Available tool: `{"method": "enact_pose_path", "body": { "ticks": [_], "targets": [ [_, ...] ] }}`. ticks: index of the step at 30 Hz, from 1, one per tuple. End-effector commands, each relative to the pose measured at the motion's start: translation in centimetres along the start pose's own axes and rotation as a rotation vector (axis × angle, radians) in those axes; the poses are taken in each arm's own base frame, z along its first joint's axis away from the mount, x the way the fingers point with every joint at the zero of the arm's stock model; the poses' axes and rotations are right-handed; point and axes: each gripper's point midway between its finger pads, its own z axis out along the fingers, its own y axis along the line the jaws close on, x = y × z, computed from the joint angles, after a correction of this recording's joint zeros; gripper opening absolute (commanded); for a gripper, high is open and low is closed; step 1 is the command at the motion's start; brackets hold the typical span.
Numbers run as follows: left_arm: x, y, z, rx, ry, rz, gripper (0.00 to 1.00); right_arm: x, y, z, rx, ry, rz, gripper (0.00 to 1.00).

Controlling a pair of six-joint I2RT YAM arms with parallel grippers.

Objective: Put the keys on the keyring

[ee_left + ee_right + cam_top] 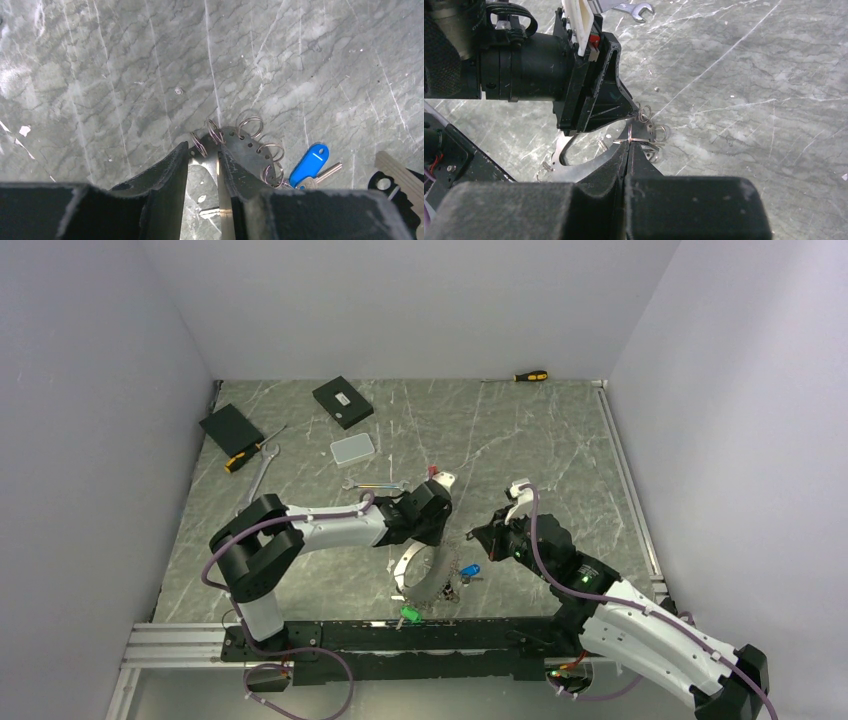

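Keyring (415,575) sits on the bench (500,440); left hand (202,150) tilts down over it, jaws apart astride its plate; right hand (628,145), to its right, jaws together, holds up one loose split ring (639,139); blue-tagged key (310,162) beside it.

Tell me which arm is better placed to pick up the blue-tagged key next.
Left, probably. The left gripper stands open astride the keyring, free to move, and the blue-tagged key lies just beside it. The right gripper is shut on a small loose split ring, so it is occupied.
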Motion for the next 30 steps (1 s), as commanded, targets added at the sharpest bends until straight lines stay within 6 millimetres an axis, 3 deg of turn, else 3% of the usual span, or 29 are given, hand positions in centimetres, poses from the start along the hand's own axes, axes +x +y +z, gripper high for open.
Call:
{"method": "enact_pose_path", "body": {
  "ticks": [1, 15, 30],
  "targets": [
    [-1.4, -0.8, -1.0, -0.01, -0.048, -0.032, 0.32, -0.4, 0.1, 0.0, -0.002, -0.025, 0.007, 0.0],
    [0.3, -0.1, -0.2, -0.066, -0.025, -0.054, 0.25, -0.4, 0.0, -0.1, 0.0, -0.022, 0.007, 0.0],
    [1.3, -0.5, 1.1, -0.044, -0.011, -0.083, 0.25, -0.4, 0.1, 0.0, -0.001, -0.021, 0.005, 0.0]
  ]
}}
